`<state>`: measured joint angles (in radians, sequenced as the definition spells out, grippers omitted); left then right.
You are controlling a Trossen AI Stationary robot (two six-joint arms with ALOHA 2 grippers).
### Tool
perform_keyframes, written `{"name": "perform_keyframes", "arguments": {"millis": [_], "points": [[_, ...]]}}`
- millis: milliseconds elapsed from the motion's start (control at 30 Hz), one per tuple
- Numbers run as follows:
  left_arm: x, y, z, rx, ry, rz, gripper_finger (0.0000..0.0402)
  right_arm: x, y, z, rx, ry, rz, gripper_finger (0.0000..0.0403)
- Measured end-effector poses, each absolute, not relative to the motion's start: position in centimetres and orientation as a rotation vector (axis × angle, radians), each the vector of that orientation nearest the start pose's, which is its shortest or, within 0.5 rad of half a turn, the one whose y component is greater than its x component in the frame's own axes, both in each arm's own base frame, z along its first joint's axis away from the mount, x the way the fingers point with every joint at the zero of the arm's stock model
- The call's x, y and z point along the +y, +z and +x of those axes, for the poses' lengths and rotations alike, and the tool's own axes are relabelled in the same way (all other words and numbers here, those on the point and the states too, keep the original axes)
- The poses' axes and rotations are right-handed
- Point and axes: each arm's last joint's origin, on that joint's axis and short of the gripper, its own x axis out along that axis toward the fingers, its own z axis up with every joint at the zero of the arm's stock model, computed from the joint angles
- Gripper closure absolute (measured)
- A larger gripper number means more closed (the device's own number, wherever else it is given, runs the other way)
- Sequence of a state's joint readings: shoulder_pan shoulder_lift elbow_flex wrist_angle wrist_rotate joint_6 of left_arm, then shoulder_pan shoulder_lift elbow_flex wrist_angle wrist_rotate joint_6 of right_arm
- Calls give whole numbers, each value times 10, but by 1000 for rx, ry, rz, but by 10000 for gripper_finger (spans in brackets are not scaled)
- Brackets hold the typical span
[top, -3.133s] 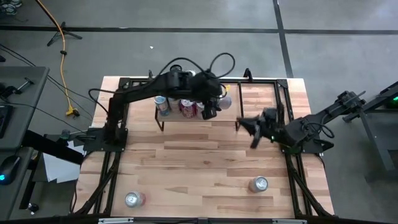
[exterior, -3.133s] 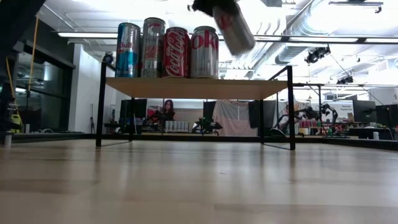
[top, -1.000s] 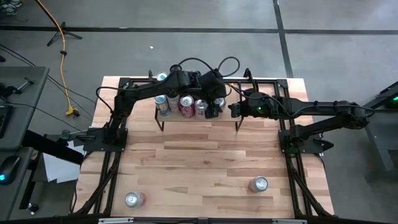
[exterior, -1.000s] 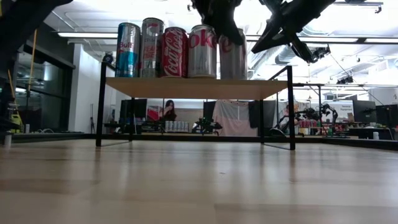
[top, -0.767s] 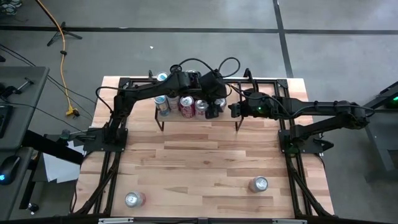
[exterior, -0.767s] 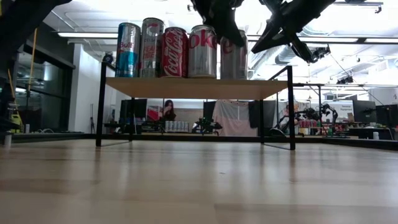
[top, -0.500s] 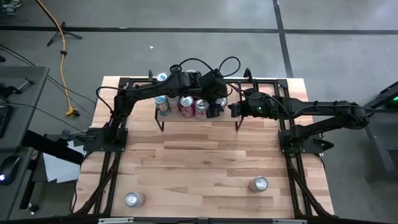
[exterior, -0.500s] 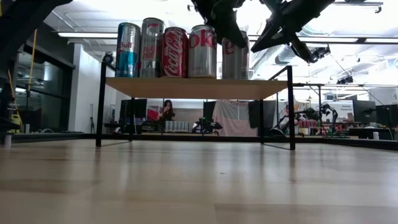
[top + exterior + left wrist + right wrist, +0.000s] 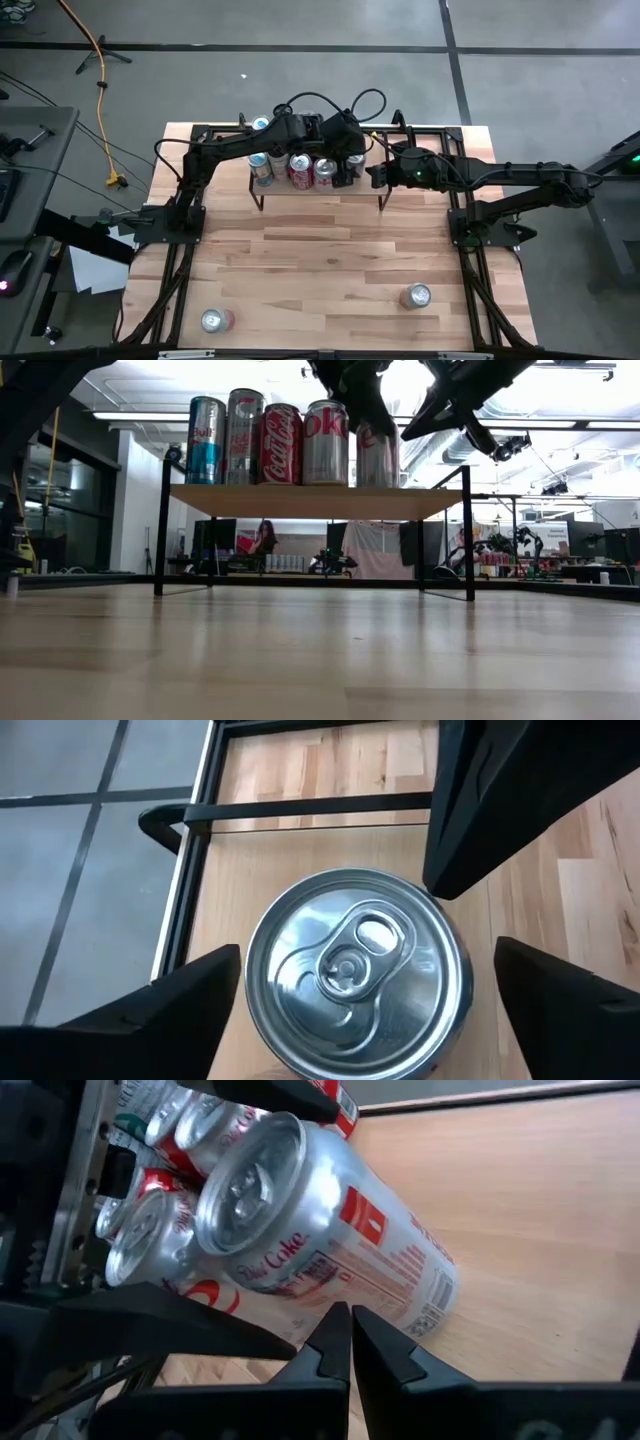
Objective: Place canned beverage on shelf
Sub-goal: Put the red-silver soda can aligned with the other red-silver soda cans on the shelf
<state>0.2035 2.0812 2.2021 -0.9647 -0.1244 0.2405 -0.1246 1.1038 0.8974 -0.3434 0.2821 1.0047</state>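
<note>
The silver Diet Coke can (image 9: 375,455) stands upright on the shelf (image 9: 300,502), at the right end of the row of cans. My left gripper (image 9: 367,950) hangs over it from above, open. One finger (image 9: 150,1010) stands on either side of the can top (image 9: 355,970), with a gap showing at the other finger (image 9: 570,990). My right gripper (image 9: 351,1315) is shut. It reaches in from the table's right and its tips are at the can's side (image 9: 330,1250). In the high view the two grippers meet at the shelf's right end (image 9: 372,192). My right gripper's shut fingertips (image 9: 335,1330) point slanting down from the table's right at the side wall of the upright can, high on the wall (image 9: 400,1295). I cannot tell whether they touch it.
Several more cans stand on the shelf left of this one, among them a blue one (image 9: 205,440), a red Coca-Cola (image 9: 283,445) and a Diet Coke (image 9: 327,442). Two cans stand near the table's near edge (image 9: 214,320) (image 9: 415,296). Black frame rails (image 9: 455,170) run along the table's sides.
My left gripper's fingers have drawn a little away from the can, so more of the can shows in the low view. The can stays upright on the shelf. Both grippers have come down, the right one reaching in toward the can.
</note>
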Motion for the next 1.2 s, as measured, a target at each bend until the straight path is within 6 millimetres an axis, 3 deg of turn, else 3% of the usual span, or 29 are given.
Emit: {"name": "perform_keyframes", "arguments": {"millis": [100, 300, 633, 800, 1000, 1200], "points": [[94, 359, 437, 869, 200, 209, 28, -37, 300, 231, 290, -627, 906, 403], [90, 402, 427, 729, 247, 203, 25, -42, 311, 219, 240, -626, 891, 403], [54, 474, 350, 599, 154, -56, 25, -26, 335, 196, 200, -455, 706, 403], [27, 503, 318, 501, 150, -30, 25, -20, 336, 196, 208, -420, 661, 403], [0, 493, 305, 460, 226, 32, 25, -15, 337, 198, 221, -385, 602, 403], [-21, 445, 289, 336, 209, -44, 25, -7, 341, 199, 209, -298, 568, 403]]}}
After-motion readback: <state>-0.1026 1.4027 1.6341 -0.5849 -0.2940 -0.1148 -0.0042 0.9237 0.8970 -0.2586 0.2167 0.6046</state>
